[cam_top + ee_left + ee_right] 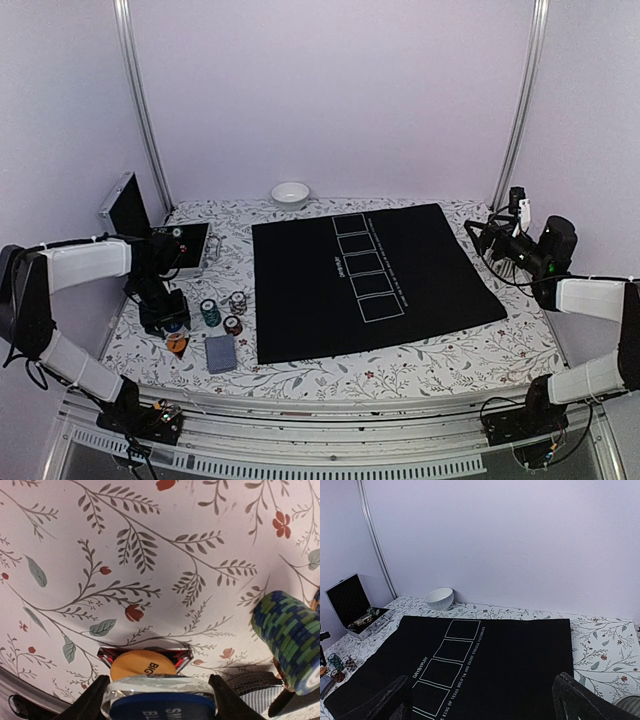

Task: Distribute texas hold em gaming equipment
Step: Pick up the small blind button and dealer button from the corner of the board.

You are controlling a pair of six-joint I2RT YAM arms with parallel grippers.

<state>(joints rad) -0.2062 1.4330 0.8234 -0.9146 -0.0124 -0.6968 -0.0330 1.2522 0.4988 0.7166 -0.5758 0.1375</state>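
- The left gripper (161,702) is low over the floral tablecloth (165,555), near the table's front left corner.
- Its jaws are partly open and closed on a blue button disc (162,709) with a clear rim, held flat between the two fingers (92,700).
- Just under it lies an orange button disc (139,666), resting on a black-red triangle marker (182,655).
- A green chip stack (292,635) stands just right of the gripper, with grey-blue playing cards (220,352) close by, nearer the front edge.
- Another chip stack (238,302) and a third chip stack (232,325) sit between the green one and the black mat (370,285).
- The right gripper (487,702) hangs raised over the table's right side, jaws wide apart and holding nothing.
- A silver case (130,210) stands open at back left; a white bowl (290,193) sits beyond the mat.
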